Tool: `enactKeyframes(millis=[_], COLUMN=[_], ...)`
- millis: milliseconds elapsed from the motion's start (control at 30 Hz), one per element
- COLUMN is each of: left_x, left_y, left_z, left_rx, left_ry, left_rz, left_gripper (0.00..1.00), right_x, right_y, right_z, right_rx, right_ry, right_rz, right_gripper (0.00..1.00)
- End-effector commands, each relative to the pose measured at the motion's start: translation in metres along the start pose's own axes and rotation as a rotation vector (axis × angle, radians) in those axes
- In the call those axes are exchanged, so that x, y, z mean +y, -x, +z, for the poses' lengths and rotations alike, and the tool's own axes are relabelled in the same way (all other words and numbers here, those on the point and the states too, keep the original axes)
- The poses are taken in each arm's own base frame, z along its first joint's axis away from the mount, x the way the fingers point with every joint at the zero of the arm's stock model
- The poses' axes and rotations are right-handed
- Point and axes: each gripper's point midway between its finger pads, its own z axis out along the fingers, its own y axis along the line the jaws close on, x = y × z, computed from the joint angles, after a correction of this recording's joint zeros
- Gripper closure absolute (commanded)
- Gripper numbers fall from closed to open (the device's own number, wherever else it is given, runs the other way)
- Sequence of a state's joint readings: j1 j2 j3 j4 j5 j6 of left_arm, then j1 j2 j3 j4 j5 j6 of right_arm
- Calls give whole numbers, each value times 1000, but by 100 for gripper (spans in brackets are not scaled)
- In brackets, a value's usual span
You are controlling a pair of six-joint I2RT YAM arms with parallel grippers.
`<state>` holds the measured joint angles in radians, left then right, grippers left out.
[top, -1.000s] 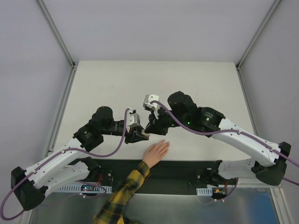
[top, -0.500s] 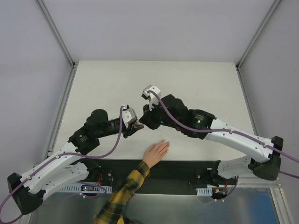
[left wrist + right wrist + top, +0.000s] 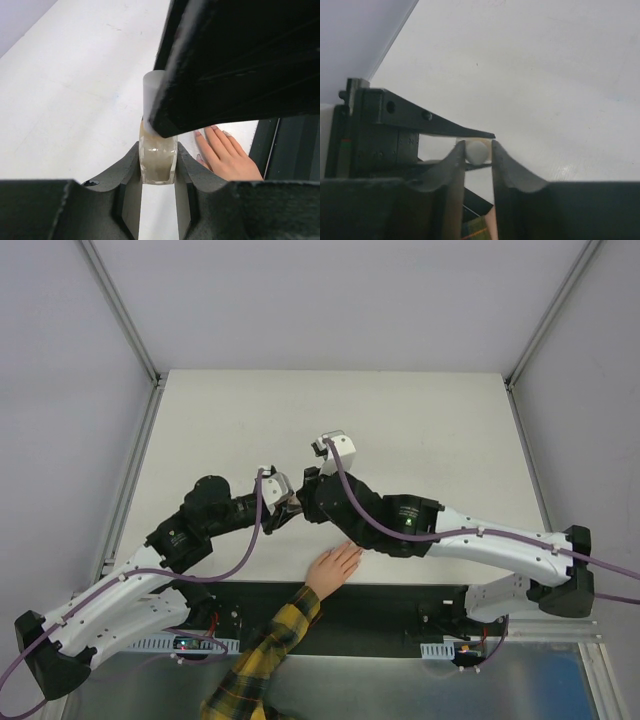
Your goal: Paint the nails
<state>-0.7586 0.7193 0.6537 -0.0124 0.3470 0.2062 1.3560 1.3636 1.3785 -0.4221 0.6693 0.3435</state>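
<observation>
Uncapping of the nail-polish bottle [image 3: 158, 165]: the left gripper [image 3: 158, 150] clamps the beige glass body at lower centre of its wrist view, while the right gripper [image 3: 478, 150] has its fingers opening around the white cap [image 3: 478, 151]. The nails [image 3: 199, 133] lie at lower right of the left wrist view, on a hand [image 3: 333, 568] resting flat on the table [image 3: 420, 430] at lower centre of the overhead view, near both grippers. Likely faults are the round cap slipping under too light a pinch, or the bottle tilting as the cap frees and spilling polish on the hand.
</observation>
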Motion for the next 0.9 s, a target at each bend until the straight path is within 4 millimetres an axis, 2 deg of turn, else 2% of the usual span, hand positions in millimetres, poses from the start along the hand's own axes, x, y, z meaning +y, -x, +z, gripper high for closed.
enactKeyframes(millis=[0, 33, 100, 133, 167, 233, 333, 433, 600, 867], left_x=[11, 8, 2, 0, -1, -8, -17, -26, -36, -46], left_y=[30, 30, 32, 31, 31, 31, 31, 30, 30, 30], left_z=[-1, 1, 1, 3, 3, 4, 6, 6, 6, 6], left_rx=[-98, -98, -103, -99, -99, -99, -98, -97, -97, -95], left_ry=[40, 22, -14, -28, -36, -78, -132, -185, -248, -311], left_rz=[20, 18, 13, 9, 4, 2, -7, -12, -22, -32], left_gripper=[100, 100, 100, 100, 100, 100, 100, 100, 100, 100], right_x=[-13, -20, -16, -20, -14, -15, -5, 6, 7, 2], right_y=[14, 17, 12, 13, 12, 9, 6, 3, -2, -6], right_z=[-21, -20, -30, -30, -37, -37, -39, -41, -37, -33], right_rx=[34, 42, 82, 84, 97, 106, 118, 130, 150, 161], right_ry=[133, 146, 243, 262, 327, 368, 454, 523, 554, 552], right_rz=[-58, -88, -124, -156, -165, -198, -229, -258, -314, -363], right_gripper=[59, 49, 37, 35, 34, 32, 33, 40, 60, 65])
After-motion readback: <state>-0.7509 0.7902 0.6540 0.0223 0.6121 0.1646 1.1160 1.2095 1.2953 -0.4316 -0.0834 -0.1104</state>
